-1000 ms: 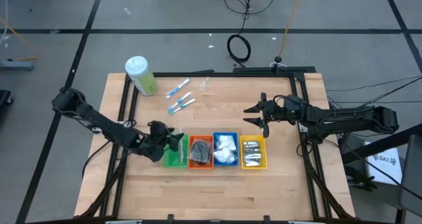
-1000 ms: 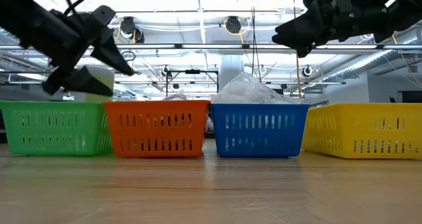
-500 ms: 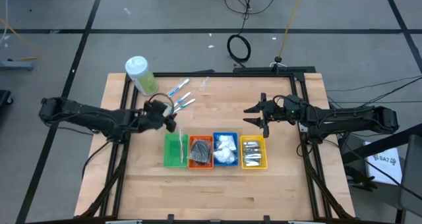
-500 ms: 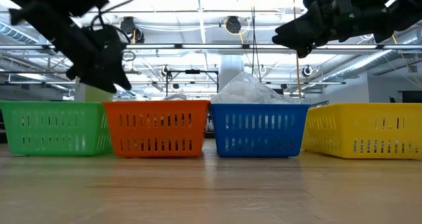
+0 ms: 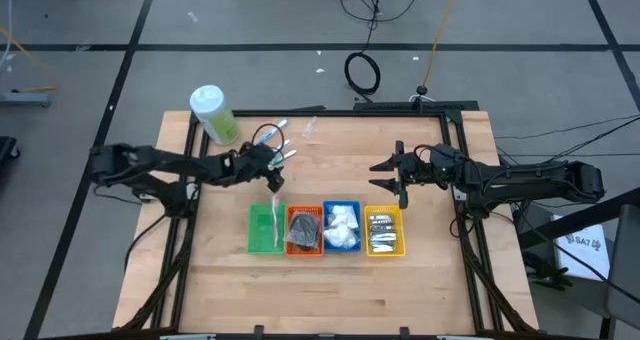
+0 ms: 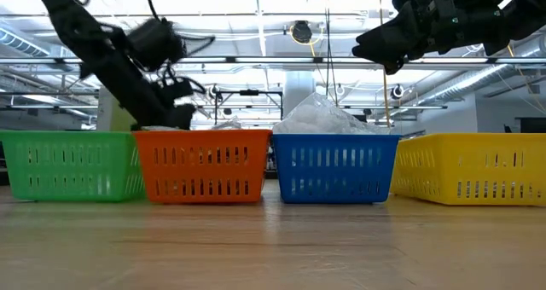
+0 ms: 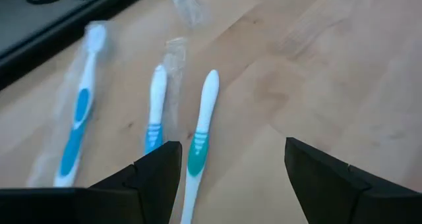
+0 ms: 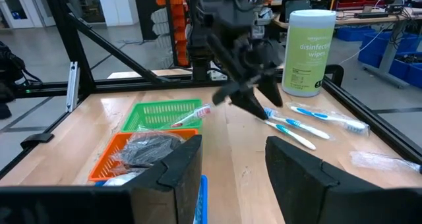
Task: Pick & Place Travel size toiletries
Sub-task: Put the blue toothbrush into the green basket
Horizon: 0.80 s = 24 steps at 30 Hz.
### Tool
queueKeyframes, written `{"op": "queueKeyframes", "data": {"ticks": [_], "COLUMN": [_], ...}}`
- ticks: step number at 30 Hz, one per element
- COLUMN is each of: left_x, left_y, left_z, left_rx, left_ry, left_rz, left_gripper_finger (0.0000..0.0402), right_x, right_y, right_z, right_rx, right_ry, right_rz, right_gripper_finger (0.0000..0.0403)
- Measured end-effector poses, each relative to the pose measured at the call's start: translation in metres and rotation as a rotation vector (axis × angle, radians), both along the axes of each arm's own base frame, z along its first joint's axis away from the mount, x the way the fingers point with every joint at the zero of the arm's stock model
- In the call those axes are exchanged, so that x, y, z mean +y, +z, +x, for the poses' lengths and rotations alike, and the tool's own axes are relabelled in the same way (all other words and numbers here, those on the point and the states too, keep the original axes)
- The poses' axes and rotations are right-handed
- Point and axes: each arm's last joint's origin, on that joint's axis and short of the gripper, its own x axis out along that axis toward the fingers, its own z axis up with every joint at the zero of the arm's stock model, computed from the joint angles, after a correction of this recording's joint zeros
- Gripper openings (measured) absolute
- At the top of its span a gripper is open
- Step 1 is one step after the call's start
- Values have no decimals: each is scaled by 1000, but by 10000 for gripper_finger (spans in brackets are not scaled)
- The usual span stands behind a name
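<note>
You had the left gripper (image 7: pixel 227 165) spread over the teal toothbrush (image 7: pixel 199 141), at the bins' eleven o'clock, ready to pinch; the right gripper (image 5: pixel 393 175) hung part-open, empty.

Two dark, near-black jointed arms, matte housings, rounded blocky joints. Thin black cable loops beside the wrist of the left arm (image 5: pixel 160 166). Right arm (image 5: pixel 520 183) of the same build, ending in a forked end effector (image 5: pixel 390 180). Left end effector (image 7: pixel 231 178) with two flat, angular black fingers (image 7: pixel 158 174).
</note>
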Motion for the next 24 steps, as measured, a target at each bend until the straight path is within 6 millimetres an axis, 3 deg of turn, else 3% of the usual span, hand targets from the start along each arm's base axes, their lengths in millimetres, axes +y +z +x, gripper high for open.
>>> {"op": "queueKeyframes", "data": {"ticks": [10, 18, 24], "left_x": [28, 34, 35], "left_y": [-43, -49, -54], "left_z": [9, 8, 3], "left_rx": [90, 119, 126], "left_ry": [-8, -15, -65], "left_rz": [-1, -6, -148], "left_gripper_finger": [247, 232, 200], "right_x": [0, 0, 0], "right_y": [0, 0, 0], "right_z": [0, 0, 0], "right_rx": [0, 1, 2], "right_ry": [0, -1, 0], "right_rz": [0, 0, 0], "right_gripper_finger": [155, 155, 155]}}
